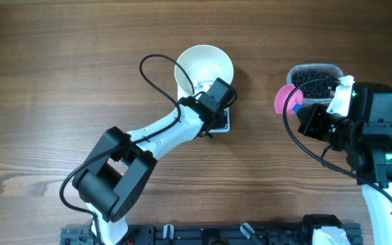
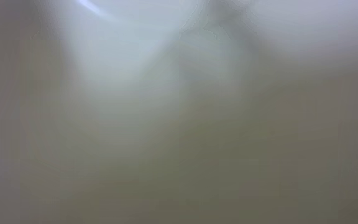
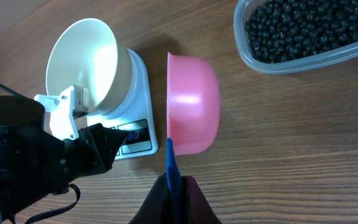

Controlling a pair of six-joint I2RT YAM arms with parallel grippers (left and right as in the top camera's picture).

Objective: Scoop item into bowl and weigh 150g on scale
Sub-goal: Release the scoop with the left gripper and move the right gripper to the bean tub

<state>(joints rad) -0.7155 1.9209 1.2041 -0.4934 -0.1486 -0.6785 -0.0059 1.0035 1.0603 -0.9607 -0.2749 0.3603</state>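
Observation:
The white bowl sits on the white scale, of which only a corner shows from overhead. My left gripper is over the scale's front edge, its dark tip at the display and buttons, jaws shut and empty. The left wrist view is a grey blur. My right gripper is shut on the blue handle of the pink scoop, held on edge between the scale and the tub; its inside is hidden. Black beans fill the clear tub.
The left arm stretches diagonally from the front left towards the bowl, with a black cable looping beside it. The right arm reaches in from the front right. Bare wooden tabletop lies all around.

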